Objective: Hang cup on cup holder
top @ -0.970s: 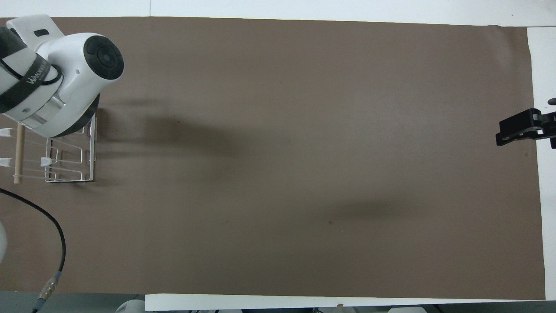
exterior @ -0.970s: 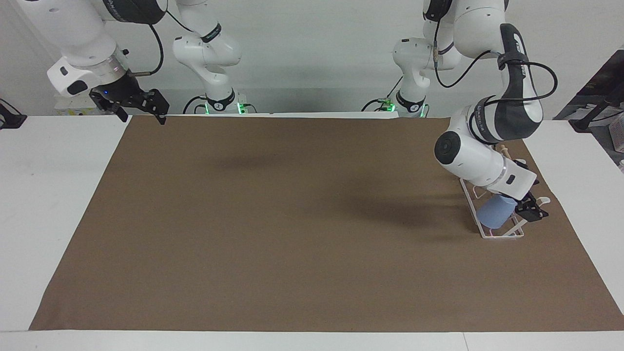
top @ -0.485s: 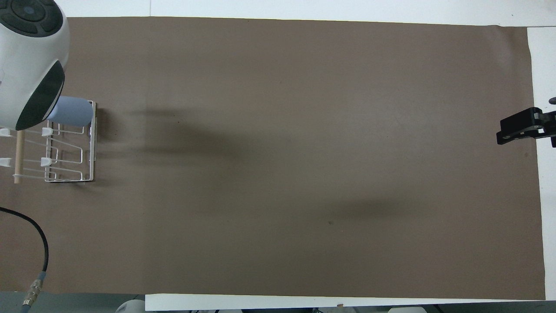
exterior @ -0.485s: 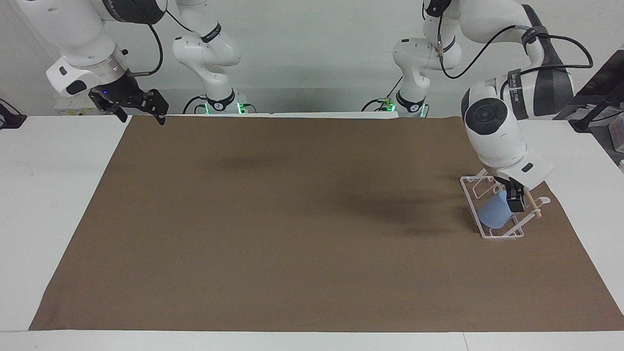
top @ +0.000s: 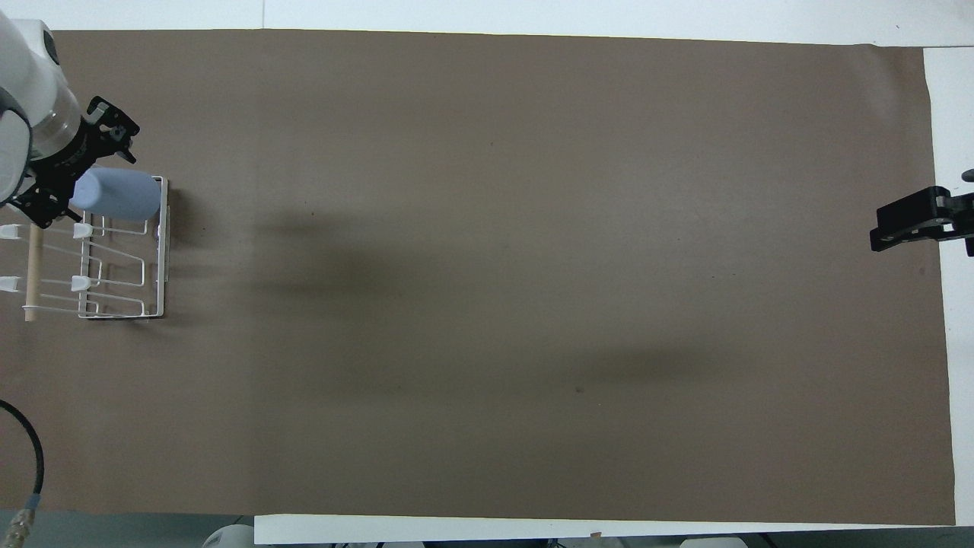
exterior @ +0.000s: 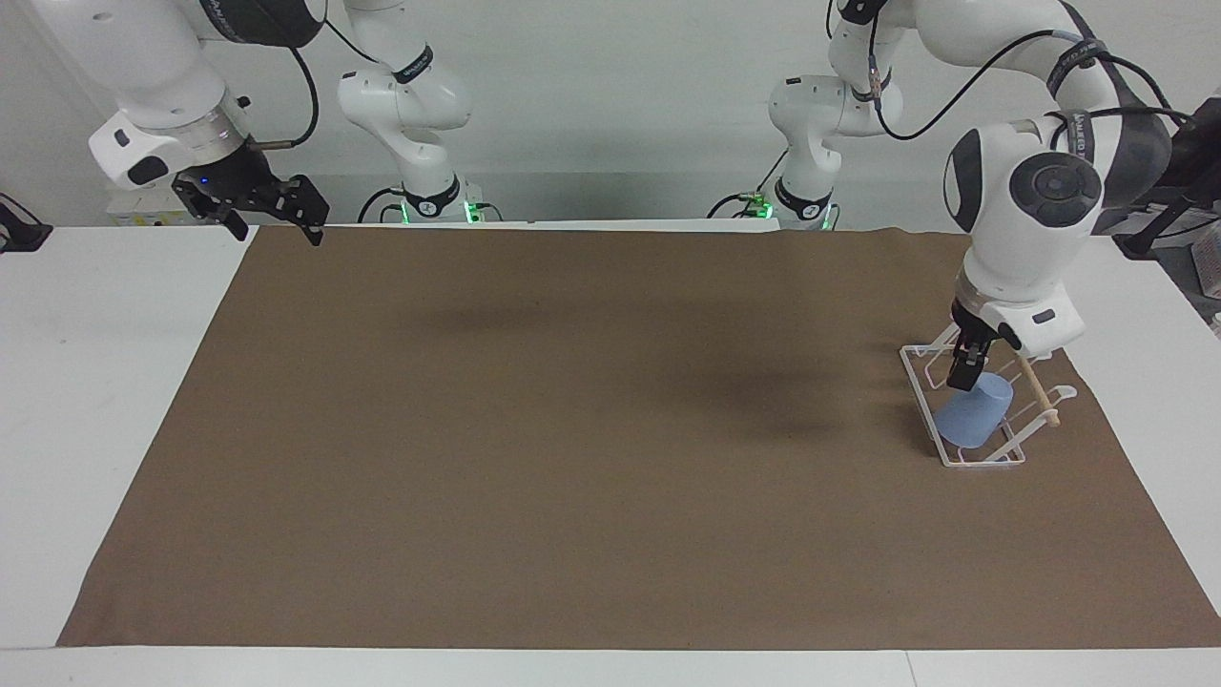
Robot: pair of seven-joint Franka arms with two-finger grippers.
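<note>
1. Where the brown mat (exterior: 572, 429) covers the white table (exterior: 95, 382), only the white wire cup holder with its wooden dowel (exterior: 973, 420) is found, toward the left arm's end.
2. A small light-blue plastic cup (exterior: 973, 415) is hung tilted on it.
3. The left gripper (exterior: 963, 367) is held over the cup, jaws released.
4. The right gripper (exterior: 272, 210), jaws parted, is kept waiting at the mat's corner before a white wall.

A plain light-blue plastic tumbler (exterior: 973, 417) sits at the 12 o'clock end of a white wire rack (exterior: 963, 456) with a pale wooden dowel (exterior: 1038, 391), on a plain brown mat (exterior: 572, 429).
</note>
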